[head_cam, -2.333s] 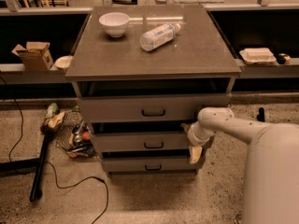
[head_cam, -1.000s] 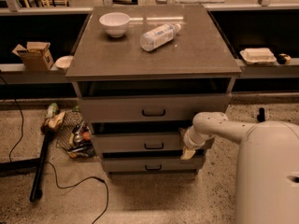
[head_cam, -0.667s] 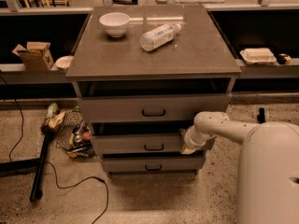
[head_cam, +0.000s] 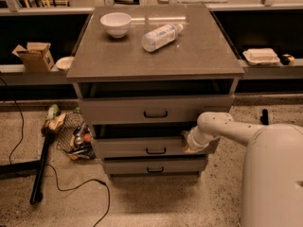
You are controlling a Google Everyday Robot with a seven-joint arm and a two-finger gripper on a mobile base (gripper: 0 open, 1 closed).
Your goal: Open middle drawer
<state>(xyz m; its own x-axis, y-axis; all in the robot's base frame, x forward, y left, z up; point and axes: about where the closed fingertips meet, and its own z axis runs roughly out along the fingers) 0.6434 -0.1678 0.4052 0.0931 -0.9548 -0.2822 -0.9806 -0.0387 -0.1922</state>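
Camera view: one white robot arm (head_cam: 229, 126) reaches from the lower right to a grey cabinet (head_cam: 156, 60) with three drawers. Its gripper (head_cam: 188, 143) sits against the right end of the middle drawer (head_cam: 132, 148), right of that drawer's small dark handle; whether it is clenched or released cannot be told. The middle drawer lies between the top drawer (head_cam: 118, 111) and the bottom drawer (head_cam: 128, 167), with a dark gap above its front. On the cabinet's flat grey top stand one white bowl (head_cam: 116, 23) and one plastic bottle (head_cam: 161, 36), which lies on its side. One cardboard box (head_cam: 34, 56) sits on the ledge at left and one white tray (head_cam: 261, 56) on the ledge at right. One wire basket (head_cam: 71, 136) of clutter and a black cable (head_cam: 71, 186) lie on the speckled floor (head_cam: 165, 202).
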